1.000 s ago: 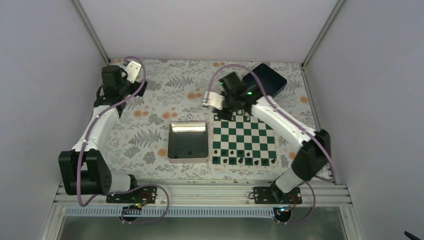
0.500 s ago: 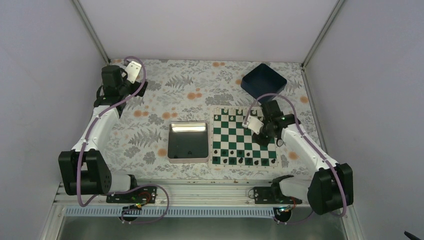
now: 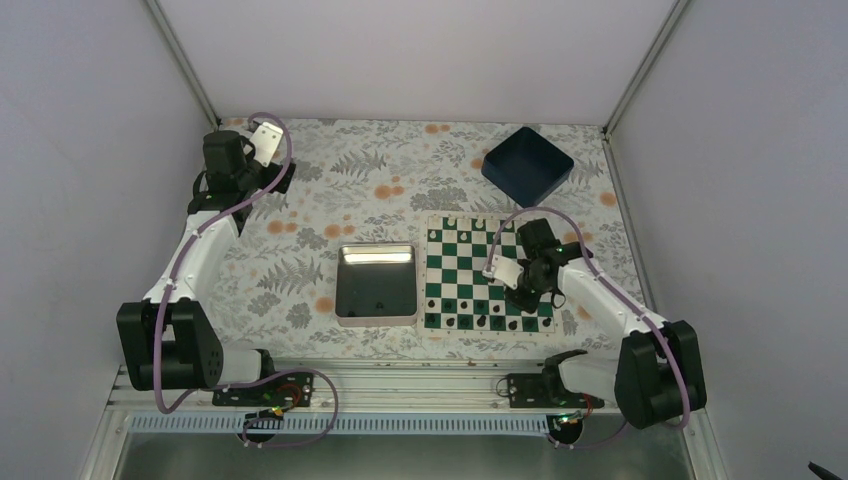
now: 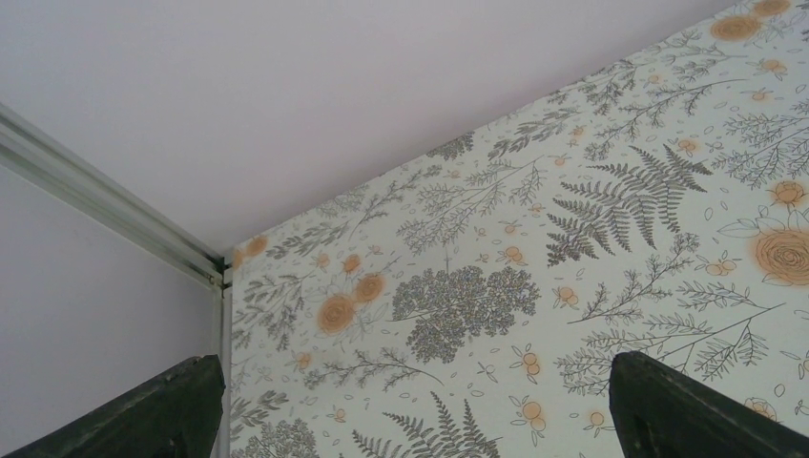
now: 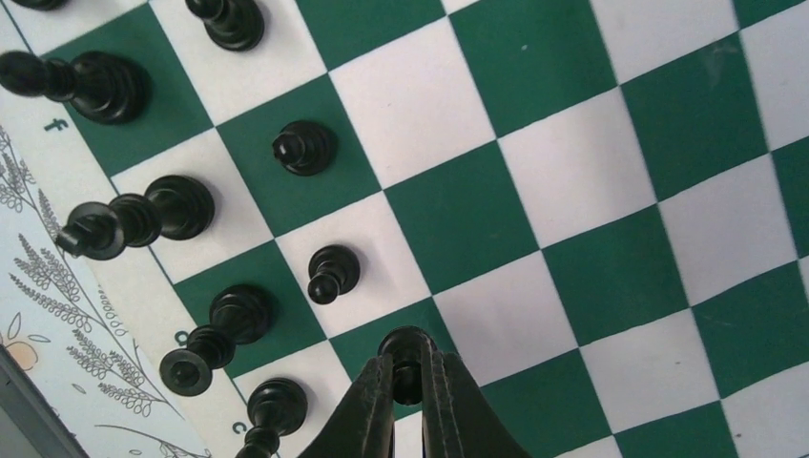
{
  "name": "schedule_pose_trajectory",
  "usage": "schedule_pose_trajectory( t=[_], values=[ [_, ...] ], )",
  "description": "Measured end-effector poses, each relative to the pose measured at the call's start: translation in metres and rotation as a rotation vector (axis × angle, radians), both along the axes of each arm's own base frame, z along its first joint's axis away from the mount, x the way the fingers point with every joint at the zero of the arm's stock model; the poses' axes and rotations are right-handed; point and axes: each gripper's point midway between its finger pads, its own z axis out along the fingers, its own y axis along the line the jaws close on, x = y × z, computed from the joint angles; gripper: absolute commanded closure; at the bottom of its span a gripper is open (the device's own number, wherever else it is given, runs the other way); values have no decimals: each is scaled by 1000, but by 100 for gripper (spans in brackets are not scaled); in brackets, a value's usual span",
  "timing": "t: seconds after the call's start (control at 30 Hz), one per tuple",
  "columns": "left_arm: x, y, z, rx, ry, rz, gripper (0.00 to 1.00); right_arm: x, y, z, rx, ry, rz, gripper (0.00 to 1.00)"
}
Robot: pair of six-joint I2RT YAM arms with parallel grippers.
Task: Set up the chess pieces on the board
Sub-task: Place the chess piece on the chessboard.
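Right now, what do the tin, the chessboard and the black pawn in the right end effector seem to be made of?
Tin: likely metal; silver, mirror-like sheen.
Chessboard: thin printed sheet, matte; vinyl or card, unclear.
Black pawn: probably moulded plastic; soft glossy highlights.

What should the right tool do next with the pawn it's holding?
Probably lower a touch, then open. The right tool is shut on a black pawn over a green square of the board, in line with the nearest standing pawn. Whether its base touches the board yet is unclear.
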Motion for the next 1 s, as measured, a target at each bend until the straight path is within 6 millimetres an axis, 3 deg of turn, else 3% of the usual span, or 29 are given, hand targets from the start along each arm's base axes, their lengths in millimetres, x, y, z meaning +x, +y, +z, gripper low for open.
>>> schedule_pose_trajectory(
  t=[0.37,1.0],
  values=[
    [2,0,-5,-1,12,0,0,-14,-9,-16,-41,42,2,92],
    [2,0,-6,-1,15,0,0,-9,-12,-26,-55,31,-7,91]
  ],
)
